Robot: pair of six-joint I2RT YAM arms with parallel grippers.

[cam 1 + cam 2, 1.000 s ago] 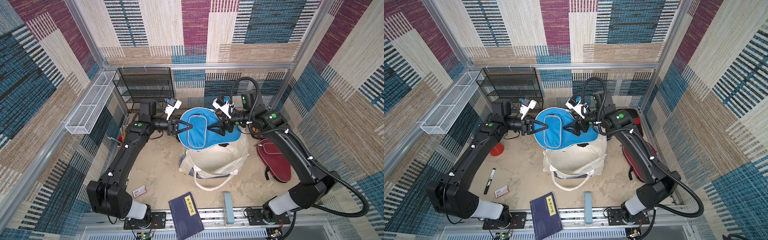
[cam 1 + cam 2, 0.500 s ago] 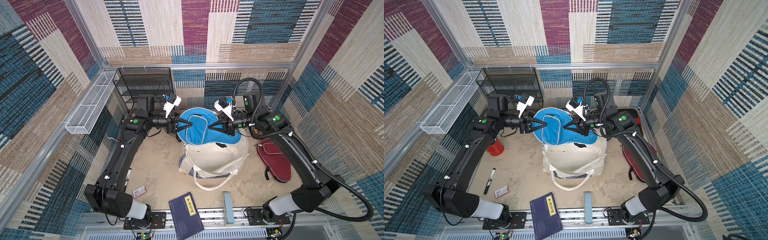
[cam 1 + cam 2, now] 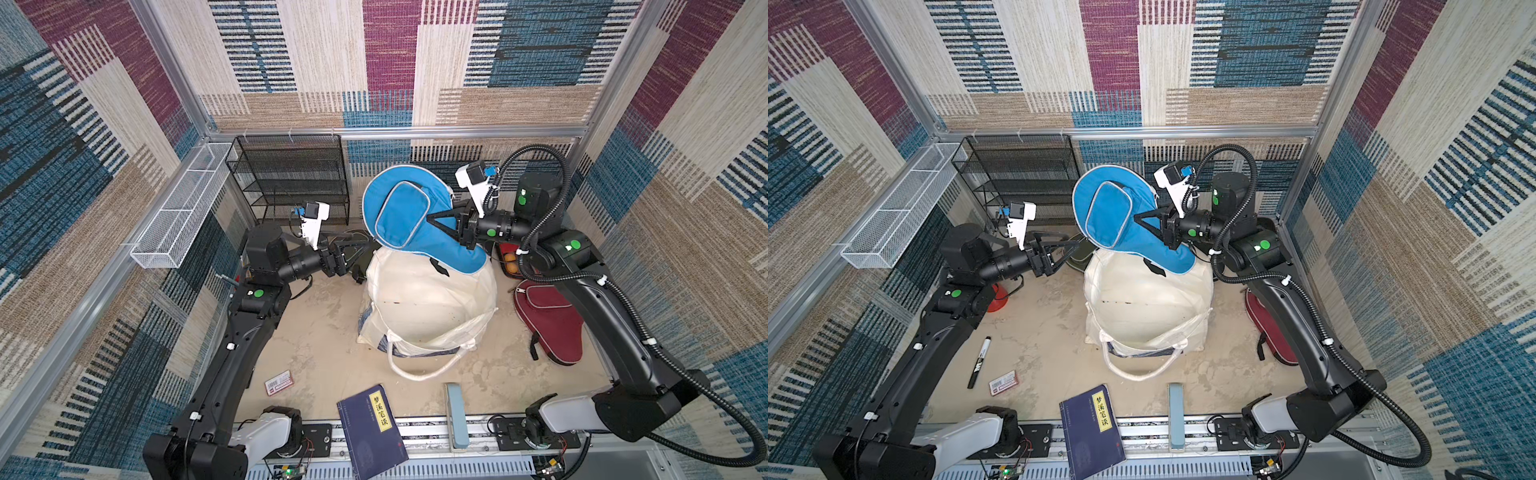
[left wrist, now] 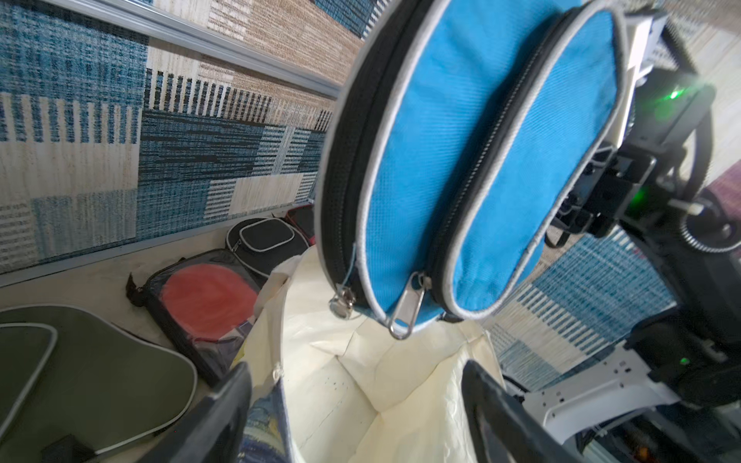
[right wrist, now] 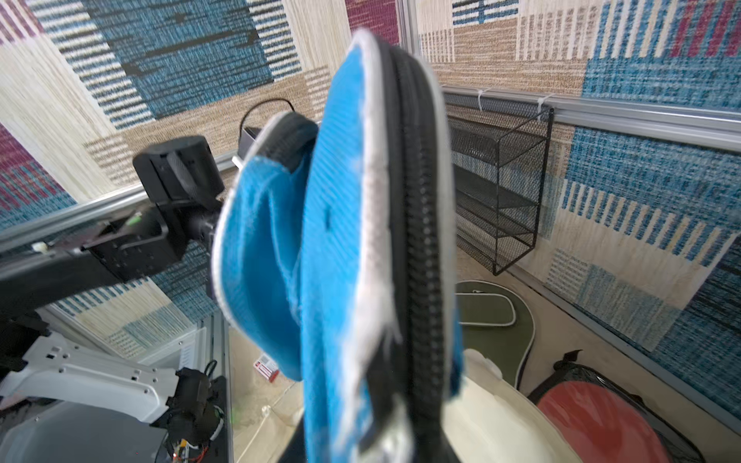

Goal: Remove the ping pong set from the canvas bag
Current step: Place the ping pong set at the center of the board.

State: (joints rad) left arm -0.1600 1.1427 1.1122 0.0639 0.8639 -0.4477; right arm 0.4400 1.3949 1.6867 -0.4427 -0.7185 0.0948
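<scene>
Handover of the blue paddle case (image 3: 409,216) above the canvas bag (image 3: 428,307). Half a second earlier both grippers were on the case. Now the left gripper (image 3: 1068,251) has let go and drawn back beside the bag's rim with its jaws spread and empty. The right gripper (image 3: 431,217) alone pinches the case by its edge and has raised it, so that it hangs tilted over the bag's mouth.

In the left wrist view the case's zip pulls dangle clear of the fabric, and the visible part of the lining is bare. The olive case (image 4: 80,373), the clear case with a red paddle (image 4: 204,296) and the black case (image 4: 264,244) lie on the table behind the bag. The maroon case (image 3: 548,320) lies to its right.

The blue case is probably the last item, and it remains to be carried aside and set down.
</scene>
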